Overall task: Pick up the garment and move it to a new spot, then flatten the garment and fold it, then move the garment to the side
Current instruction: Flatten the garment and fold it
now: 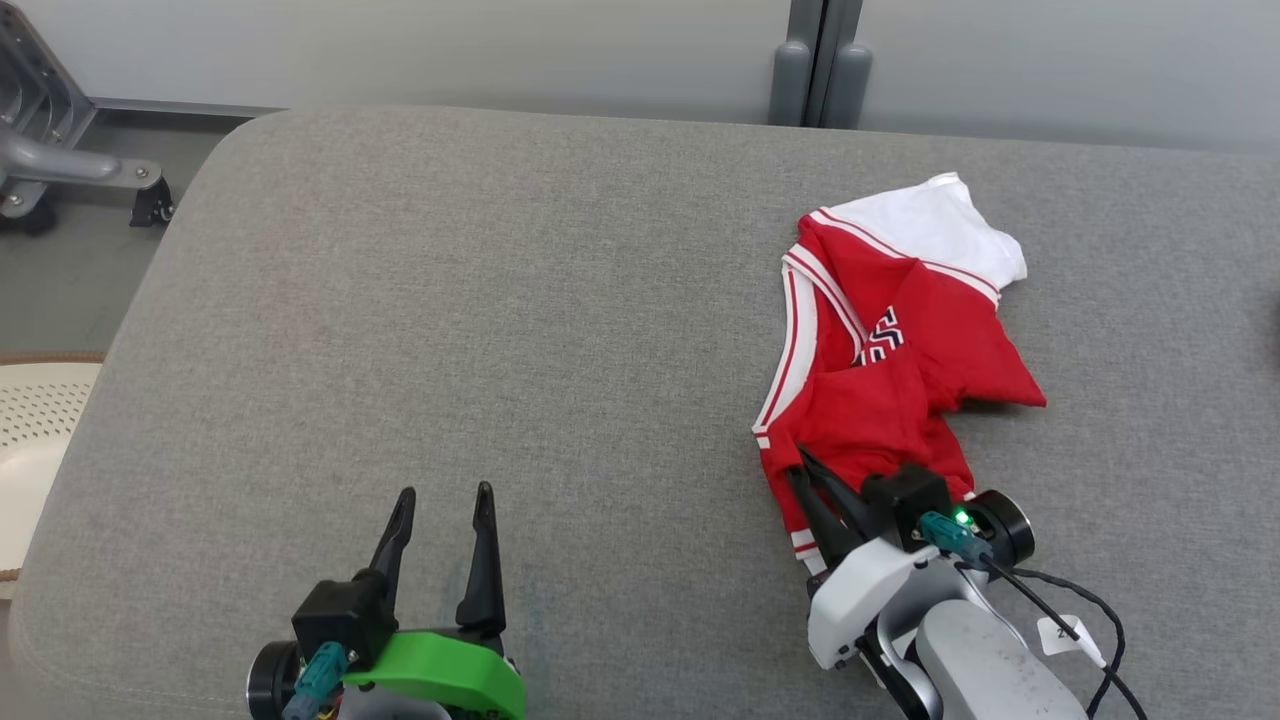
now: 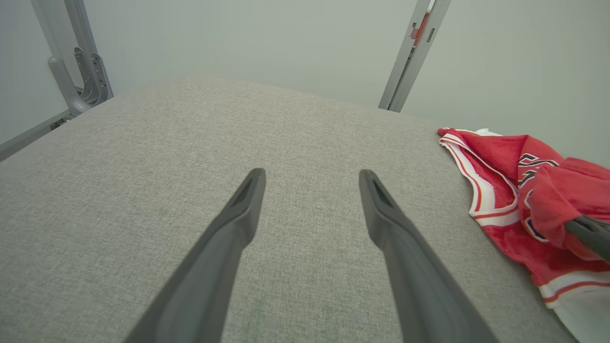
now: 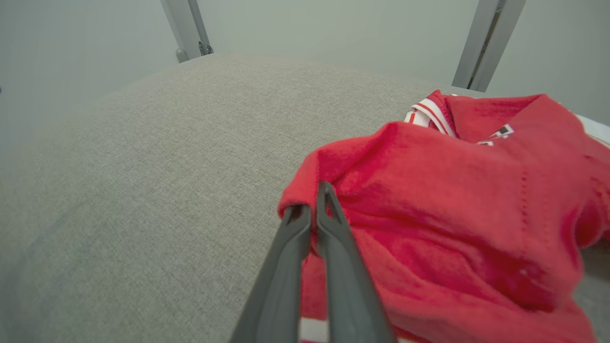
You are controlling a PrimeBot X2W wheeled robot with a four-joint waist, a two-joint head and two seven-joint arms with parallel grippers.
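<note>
The garment (image 1: 885, 360) is a red jersey with white trim and a white panel, lying crumpled on the right half of the grey padded table (image 1: 450, 330). My right gripper (image 1: 800, 465) is shut on a fold of its near red edge; in the right wrist view the closed gripper (image 3: 312, 202) pinches a lifted lip of the garment (image 3: 452, 214). My left gripper (image 1: 445, 500) stands open over bare table at the lower left, well apart from the cloth. Its spread gripper (image 2: 312, 178) holds nothing, with the garment (image 2: 519, 190) off to the right.
A grey metal stand (image 1: 60, 150) sits on the floor past the table's far left corner. A pale perforated basket (image 1: 30, 440) is at the left edge. A grey post (image 1: 820, 60) rises behind the table. The table's left and middle are bare grey fabric.
</note>
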